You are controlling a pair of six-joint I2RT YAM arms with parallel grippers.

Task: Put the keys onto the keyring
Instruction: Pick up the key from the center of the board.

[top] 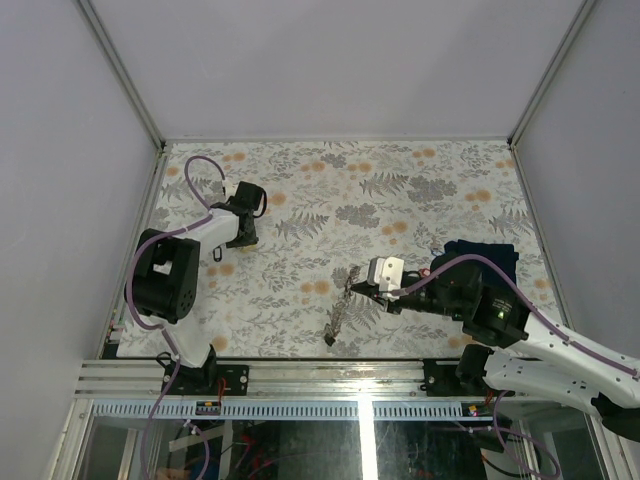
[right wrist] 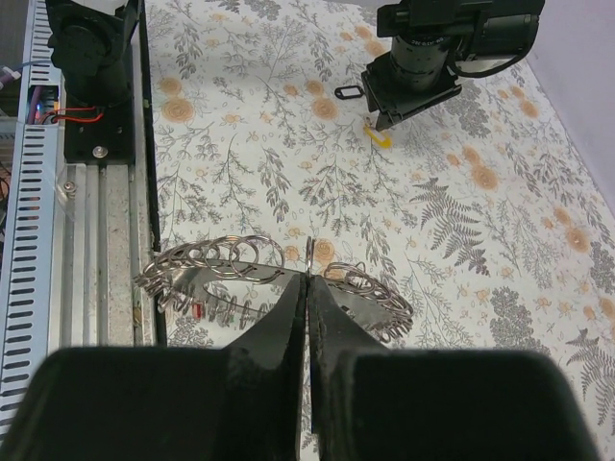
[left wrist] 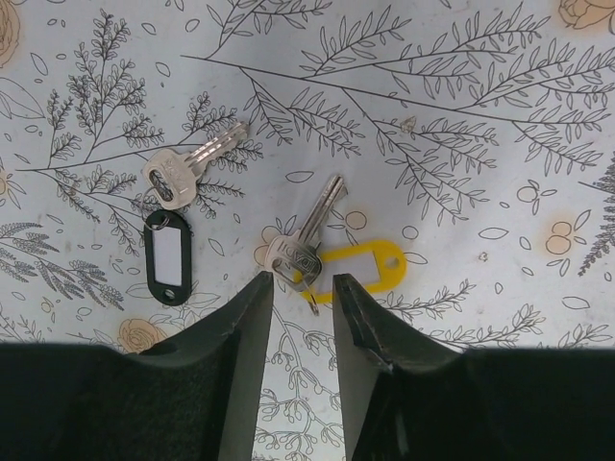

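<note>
Two keys lie flat on the floral table. One silver key (left wrist: 300, 252) has a yellow tag (left wrist: 373, 264); the other silver key (left wrist: 188, 164) has a black tag (left wrist: 167, 257). My left gripper (left wrist: 302, 285) hovers right at the yellow-tagged key's head, jaws narrowly open and touching nothing. From above, that left gripper (top: 245, 226) is at the far left. My right gripper (right wrist: 307, 280) is shut on the edge of the keyring (right wrist: 226, 261), a large grey metal ring carrying several small split rings. It holds the keyring (top: 335, 320) above the table's near middle.
A dark blue cloth (top: 486, 256) lies at the right behind the right arm. A metal rail with a cable tray (right wrist: 86, 240) runs along the near table edge, close under the keyring. The left arm's base (top: 231, 381) stands at the near left.
</note>
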